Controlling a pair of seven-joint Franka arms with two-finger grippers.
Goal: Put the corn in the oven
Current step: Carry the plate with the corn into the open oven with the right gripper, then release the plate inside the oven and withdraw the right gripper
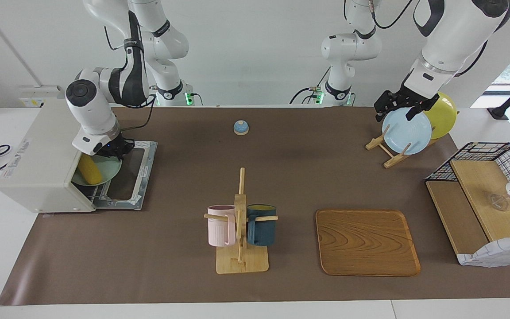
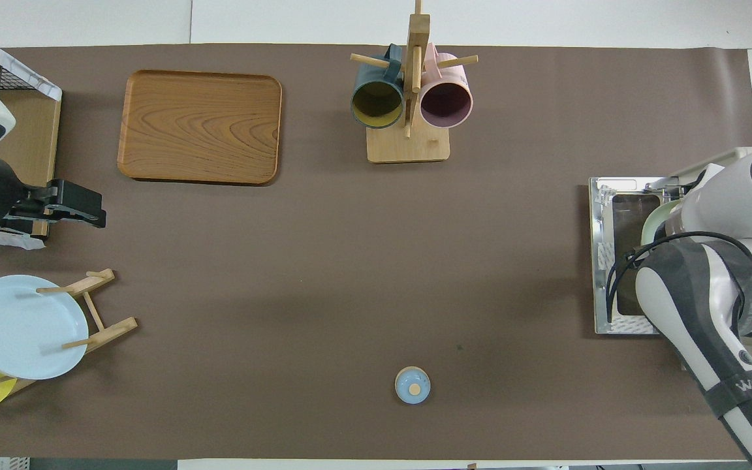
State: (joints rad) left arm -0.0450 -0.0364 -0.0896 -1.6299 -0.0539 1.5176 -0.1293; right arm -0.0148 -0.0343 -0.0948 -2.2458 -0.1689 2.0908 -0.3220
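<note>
The corn [image 1: 88, 170] lies on a pale green plate [image 1: 107, 170], which is partly inside the mouth of the off-white oven [image 1: 38, 150]. The oven's door [image 1: 132, 178] is folded down flat. My right gripper [image 1: 114, 149] is shut on the plate's rim and holds it over the door, at the oven's opening. In the overhead view my right arm hides the corn; only the plate's edge [image 2: 654, 219] and the door [image 2: 611, 261] show. My left gripper [image 1: 403, 107] is open and empty and waits high up beside the shelf; it also shows in the overhead view [image 2: 72, 207].
A plate rack holds a blue plate [image 1: 406, 133] and a yellow plate [image 1: 443, 114] at the left arm's end. A wire-and-wood shelf [image 1: 481, 195], a wooden tray [image 1: 367, 241], a mug stand with two mugs [image 1: 240, 227] and a small blue bell [image 1: 241, 127] stand on the brown mat.
</note>
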